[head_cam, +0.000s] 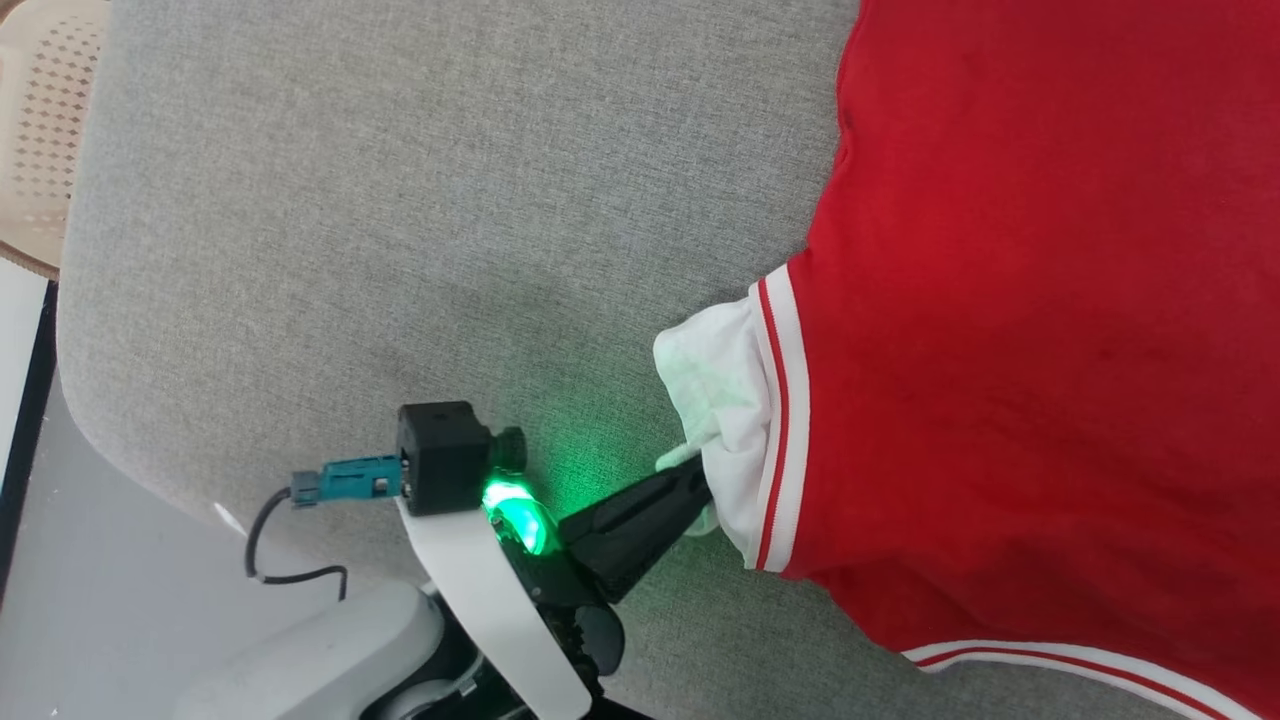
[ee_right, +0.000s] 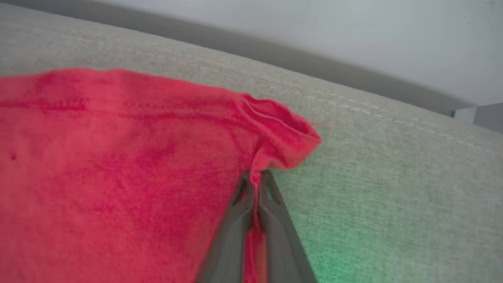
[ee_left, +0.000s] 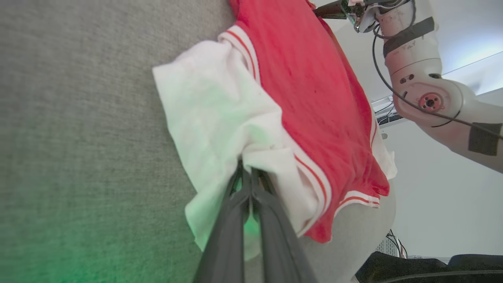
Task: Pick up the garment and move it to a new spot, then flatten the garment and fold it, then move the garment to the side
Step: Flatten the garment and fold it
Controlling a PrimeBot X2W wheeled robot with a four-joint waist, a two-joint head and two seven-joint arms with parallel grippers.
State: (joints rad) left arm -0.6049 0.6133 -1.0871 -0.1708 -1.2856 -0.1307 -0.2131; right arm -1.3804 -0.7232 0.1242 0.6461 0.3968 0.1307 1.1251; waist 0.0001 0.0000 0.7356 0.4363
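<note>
Now the garment [head_cam: 1000,300] is pinched: left gripper [head_cam: 697,472] on white, right gripper [ee_right: 257,177] on red.

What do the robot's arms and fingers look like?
The left arm has a white shell with a green light, a black camera block with a teal plug and a thin black cable. Its fingers are long, dark and tapered. The right arm is pale, with dark tape bands, a black wire and a red-centred joint.

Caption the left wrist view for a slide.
Left pincer pinches the white end of the garment on a grey cushion.
</note>
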